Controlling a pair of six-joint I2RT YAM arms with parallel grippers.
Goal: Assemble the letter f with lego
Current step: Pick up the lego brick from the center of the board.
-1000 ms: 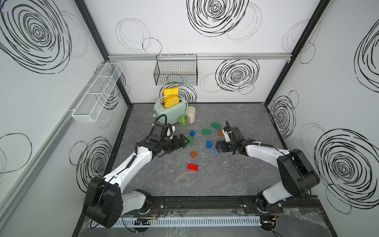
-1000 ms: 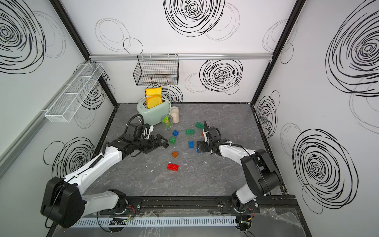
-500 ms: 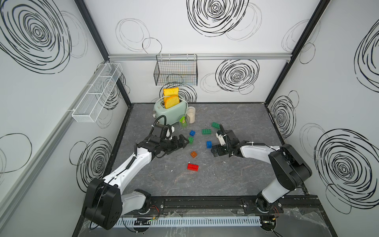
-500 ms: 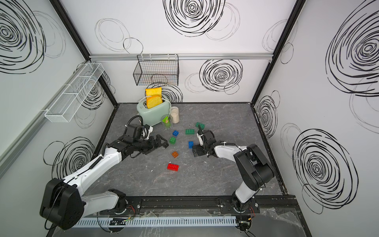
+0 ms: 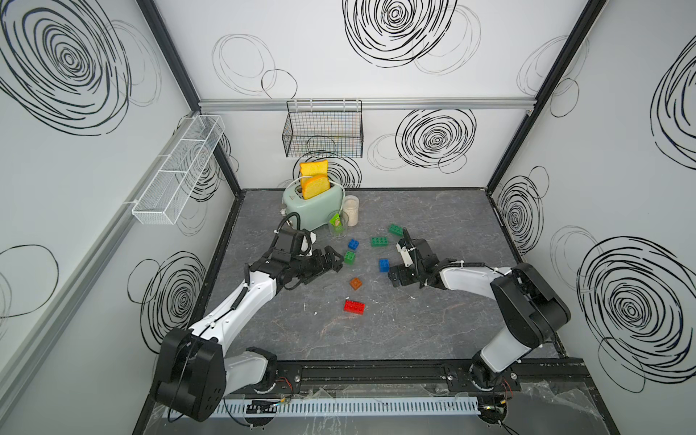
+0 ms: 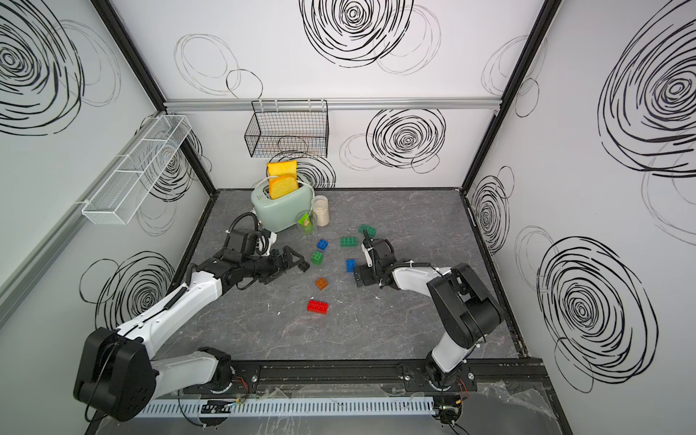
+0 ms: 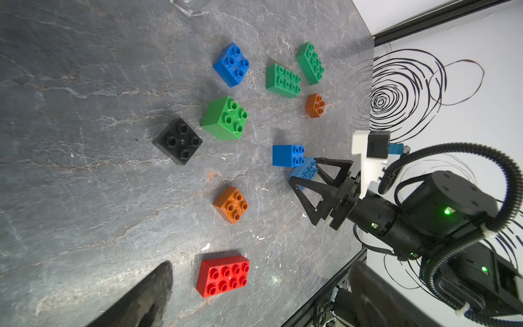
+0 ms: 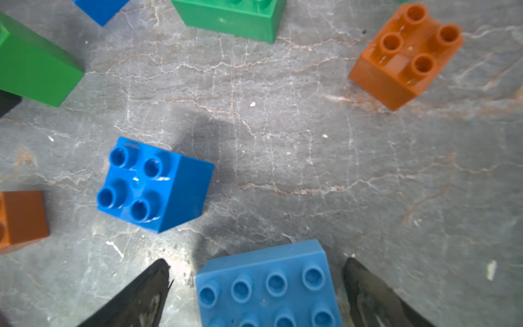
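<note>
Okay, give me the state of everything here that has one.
left gripper: jaws open, empty
right gripper: jaws open, straddling the light blue brick, not gripping
lego bricks: all separate, none joined
toaster: two toast slices sticking up
glass: upright, green packet inside
jar: upright

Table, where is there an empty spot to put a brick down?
Bare grey table runs from the red oblong brick to the black front rail. More lies behind the green oblong bricks, toward the back wall. Crowded: between the left gripper and right gripper, and beside the mint toaster.
</note>
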